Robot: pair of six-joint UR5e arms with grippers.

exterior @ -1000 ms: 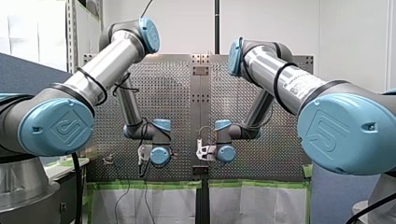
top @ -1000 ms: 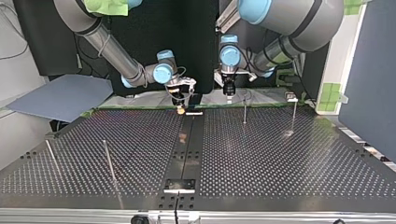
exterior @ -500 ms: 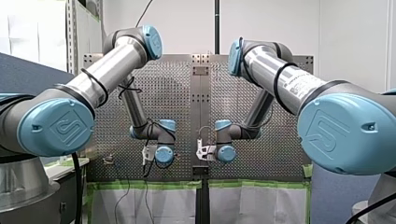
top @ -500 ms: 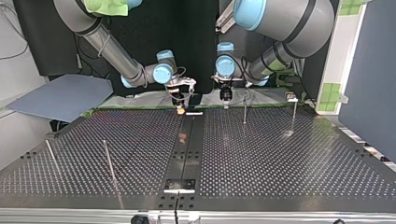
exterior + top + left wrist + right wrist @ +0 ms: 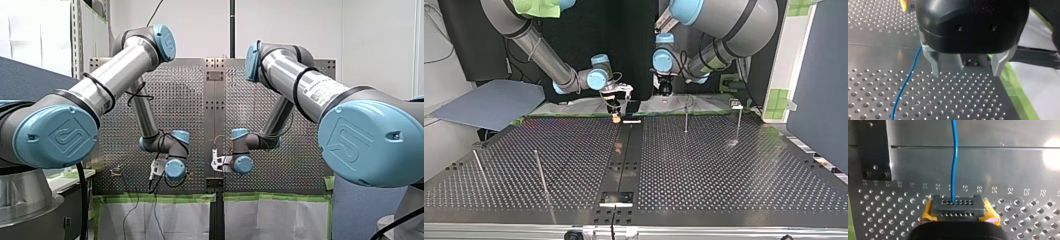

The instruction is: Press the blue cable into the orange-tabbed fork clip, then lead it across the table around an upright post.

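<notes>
My right tool (image 5: 956, 206) is clamped on the blue cable. Its yellow pads (image 5: 927, 213) flank a black perforated block, and the cable leaves it straight ahead over the smooth middle strip of the tabletop (image 5: 724, 180). A dark plate (image 5: 873, 150) fastened with screws lies off to one side of the cable's line, clear of it. Printed numbers run along the nearest row of holes.

My left tool (image 5: 966, 73) stands wide open just above the perforated surface, with nothing between its metal fingers (image 5: 935, 66). The cable runs close along the outer side of one finger and on over the holes. I cannot tell whether it touches that finger. A strip of green tape (image 5: 1018, 100) edges the tabletop on the tool's other side.

In the top view both tools sit at the far edge near the middle, the right one low over the surface and the left one higher. Between them lies a small pale plate (image 5: 632, 121). An upright post (image 5: 686, 119) stands just beside the left tool, toward the view's right, and a second post (image 5: 739, 122) stands further right. Two more thin rods (image 5: 540, 172) rise in the near left part. A blue-grey sheet (image 5: 489, 102) lies off the tabletop at the view's left. I cannot pick out the fork clip in any view.
</notes>
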